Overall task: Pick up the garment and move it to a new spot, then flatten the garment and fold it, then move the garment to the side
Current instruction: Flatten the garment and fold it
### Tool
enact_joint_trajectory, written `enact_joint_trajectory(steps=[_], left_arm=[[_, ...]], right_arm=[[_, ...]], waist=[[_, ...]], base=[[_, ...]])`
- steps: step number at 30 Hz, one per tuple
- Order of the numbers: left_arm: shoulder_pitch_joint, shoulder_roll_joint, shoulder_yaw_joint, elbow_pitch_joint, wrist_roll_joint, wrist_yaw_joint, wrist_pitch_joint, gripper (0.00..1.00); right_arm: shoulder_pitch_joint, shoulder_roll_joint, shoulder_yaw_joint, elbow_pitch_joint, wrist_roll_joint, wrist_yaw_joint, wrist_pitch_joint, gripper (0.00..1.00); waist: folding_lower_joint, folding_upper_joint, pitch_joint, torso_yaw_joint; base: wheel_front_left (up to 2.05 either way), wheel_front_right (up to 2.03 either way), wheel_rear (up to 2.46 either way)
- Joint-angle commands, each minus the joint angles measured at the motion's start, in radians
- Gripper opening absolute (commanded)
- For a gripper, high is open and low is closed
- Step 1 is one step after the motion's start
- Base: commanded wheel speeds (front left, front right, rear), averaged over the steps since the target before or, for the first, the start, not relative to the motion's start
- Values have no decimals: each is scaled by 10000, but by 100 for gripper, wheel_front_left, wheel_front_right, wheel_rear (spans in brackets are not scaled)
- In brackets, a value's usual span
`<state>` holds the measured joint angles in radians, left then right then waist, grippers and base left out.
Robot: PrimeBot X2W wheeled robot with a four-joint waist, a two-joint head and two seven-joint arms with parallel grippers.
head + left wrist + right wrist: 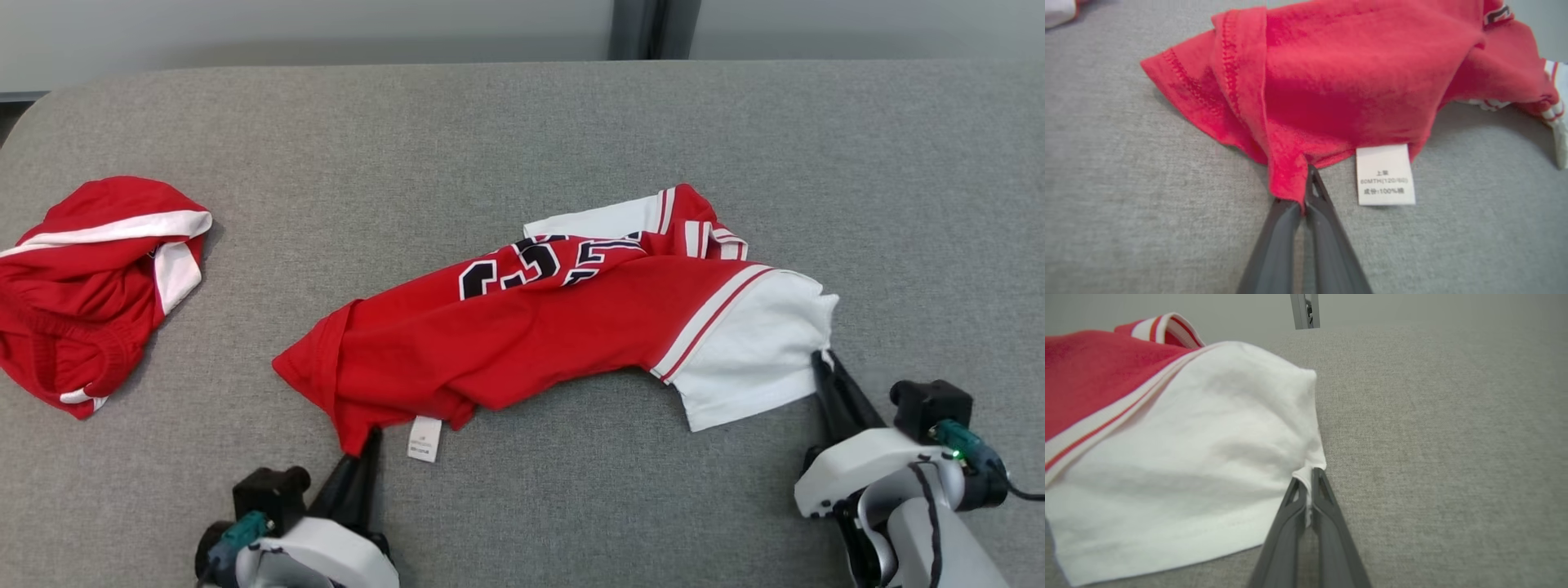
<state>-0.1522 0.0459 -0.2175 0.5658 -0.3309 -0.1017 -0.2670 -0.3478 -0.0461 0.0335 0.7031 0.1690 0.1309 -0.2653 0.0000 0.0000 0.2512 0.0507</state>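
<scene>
The garment is a red jersey with white sleeves and dark numbers, lying crumpled across the middle of the grey surface. My left gripper is shut on its red hem corner; the left wrist view shows the red cloth pinched at the gripper, with a white care label beside it. At the other end, my right gripper is shut on the edge of the white sleeve, and the right wrist view has the gripper nipping that fabric.
A second red and white garment lies bunched at the left of the grey padded surface. A pale wall with a dark post runs behind the far edge.
</scene>
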Motion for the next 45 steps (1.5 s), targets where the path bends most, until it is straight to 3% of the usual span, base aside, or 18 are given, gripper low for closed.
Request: enact_joint_trajectory(steps=[1, 6, 10, 20, 27, 33, 36, 41, 45], left_arm=[[-151, 79, 137, -176, 142, -28, 38, 0], [-142, 77, 678, -1491, 495, -222, 26, 0], [-522, 465, 900, -2711, 785, -284, 24, 0], [-3107, 3189, 421, -4303, 480, -283, 266, 0], [-4909, 4422, 160, -5008, 79, -283, 1297, 0], [-6327, 4508, -290, -4006, -534, -279, 1689, 0], [-8316, 4369, -687, -2584, -193, -278, 1246, 0], [-10586, 3999, -619, -1025, 275, -49, 374, 0], [-12033, 3693, -738, 91, 395, -152, 82, 0]], right_arm=[[31, -86, -93, -238, 92, -3, 9, 0], [142, -74, -302, -1936, 795, -3, 9, 0], [-157, -157, -413, -3212, 1471, -3, 9, 0], [-2225, -1502, -318, -5112, 2819, -3, 9, 0], [-3986, -2402, -547, -5513, 2927, -3, 633, 0], [-5883, -2433, -500, -4747, 2260, -3, 1396, 0], [-7963, -2481, -479, -3736, 1286, -4, 883, 0], [-10197, -2489, -737, -2688, 193, -6, 261, 0], [-11466, -2578, -1032, -1734, -339, -10, 55, 0]], waist=[[0, 0, -26, -15], [0, 0, -408, -113], [0, 0, -1033, -199], [0, 0, -2381, -433], [0, 0, -1705, -374], [0, 0, 111, -359], [0, 0, 1362, -374], [0, 0, 1997, -447], [0, 0, 2182, -606]], base=[[0, 0, 0], [0, 0, 0], [0, 0, 0], [0, 0, 0], [0, 0, 0], [0, 0, 0], [0, 0, 0], [0, 0, 0], [0, 0, 0]])
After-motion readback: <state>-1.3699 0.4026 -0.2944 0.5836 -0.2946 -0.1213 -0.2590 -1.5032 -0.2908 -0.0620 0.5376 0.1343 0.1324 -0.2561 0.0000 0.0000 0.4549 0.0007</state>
